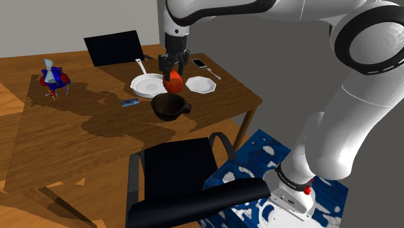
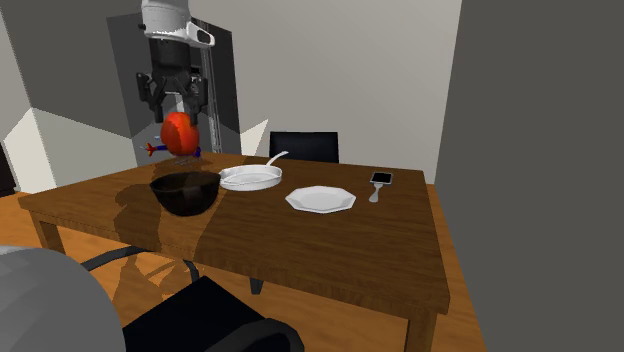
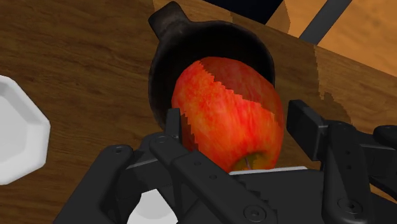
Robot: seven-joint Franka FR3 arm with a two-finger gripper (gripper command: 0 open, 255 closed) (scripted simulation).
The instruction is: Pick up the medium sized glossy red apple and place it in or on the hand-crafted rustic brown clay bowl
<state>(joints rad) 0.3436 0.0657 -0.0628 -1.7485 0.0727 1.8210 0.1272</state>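
My black gripper [image 1: 173, 72] is shut on a glossy red apple [image 1: 173, 82], holding it in the air above the table. Directly below the apple sits a dark brown bowl [image 1: 169, 107] with a small handle. From the second exterior view, the apple [image 2: 181, 133] hangs clearly above the bowl [image 2: 185, 192], with a gap between them. In the wrist view the apple [image 3: 229, 114] is clasped between both fingers, and the bowl's dark rim [image 3: 191, 32] lies right behind it.
A white frying pan [image 1: 147, 83] and a white plate [image 1: 200, 84] stand just beyond the bowl. A phone [image 1: 199, 63] and a spoon [image 1: 214, 74] lie further back. A blue-red toy [image 1: 53, 79] is at the shoulder view's left. A black chair [image 1: 188, 181] stands at the table's near edge.
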